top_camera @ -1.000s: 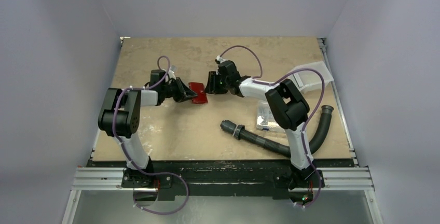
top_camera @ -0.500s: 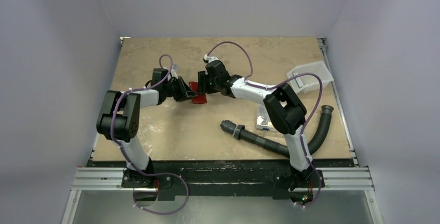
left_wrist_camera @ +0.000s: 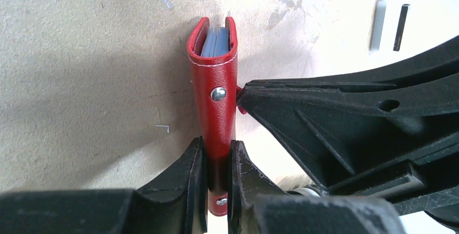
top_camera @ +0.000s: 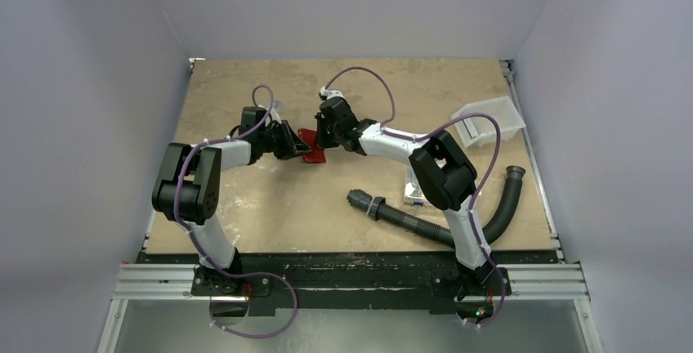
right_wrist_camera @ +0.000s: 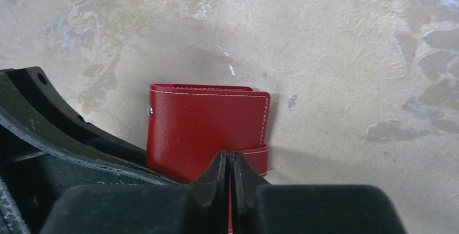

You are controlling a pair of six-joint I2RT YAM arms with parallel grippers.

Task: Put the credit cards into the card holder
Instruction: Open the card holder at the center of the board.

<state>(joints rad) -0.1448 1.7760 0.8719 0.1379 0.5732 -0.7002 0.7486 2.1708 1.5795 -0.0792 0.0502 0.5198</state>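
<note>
Two tools hold: left tool (left_wrist_camera: pixel 217 155) clamps the card holder (left_wrist_camera: pixel 216 77) at 6 o'clock, right tool (right_wrist_camera: pixel 230 163) pinches its closing tab (right_wrist_camera: pixel 258 157). Pull the tab slowly, keeping the card holder steady.

A mottled beige table (top_camera: pixel 245 206) is shown; a red card holder (top_camera: pixel 310 147) is stood on edge near its middle, a clear box (top_camera: pixel 413 194) and a black ribbed hose (top_camera: pixel 425 224) are laid toward the near right corner, and a white tray (top_camera: pixel 489 124) is set by the right edge

Mottled beige table (top_camera: pixel 458 83) (worn, scuffed patches); plain pale grey walls (top_camera: pixel 343 10) stand behind and beside it.
</note>
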